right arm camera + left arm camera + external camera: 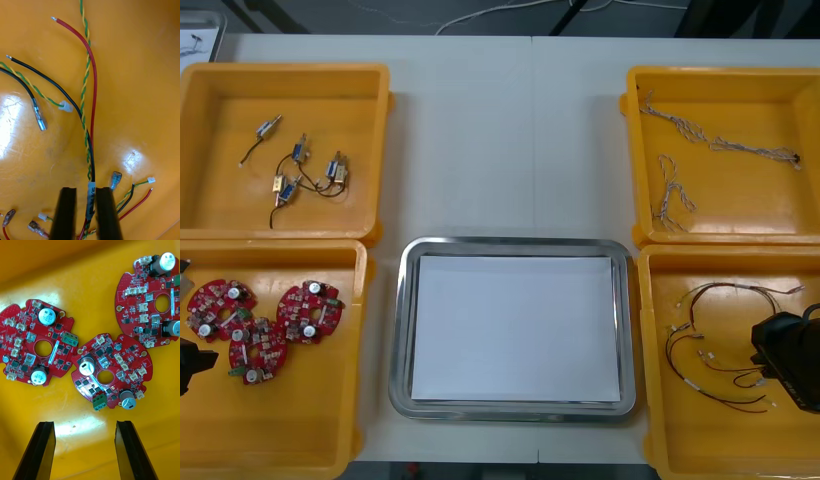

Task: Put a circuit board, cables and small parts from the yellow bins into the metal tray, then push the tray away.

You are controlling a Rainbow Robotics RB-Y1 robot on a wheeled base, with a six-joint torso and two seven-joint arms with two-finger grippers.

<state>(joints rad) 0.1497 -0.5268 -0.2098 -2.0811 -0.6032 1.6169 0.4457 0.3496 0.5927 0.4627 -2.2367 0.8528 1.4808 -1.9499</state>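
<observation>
The right tool, in the yellow bin at the near right corner of the desk, is closing on the cable bundle, whose length runs straight out between its fingers; the metal tray lies just left of that bin; the left tool hangs wide open over the circuit boards.

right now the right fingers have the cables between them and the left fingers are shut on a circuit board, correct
Not quite: the left wrist view shows the left fingers open, standing apart short of the three circuit boards and gripping none. The right fingers do have the cables between them.
</observation>
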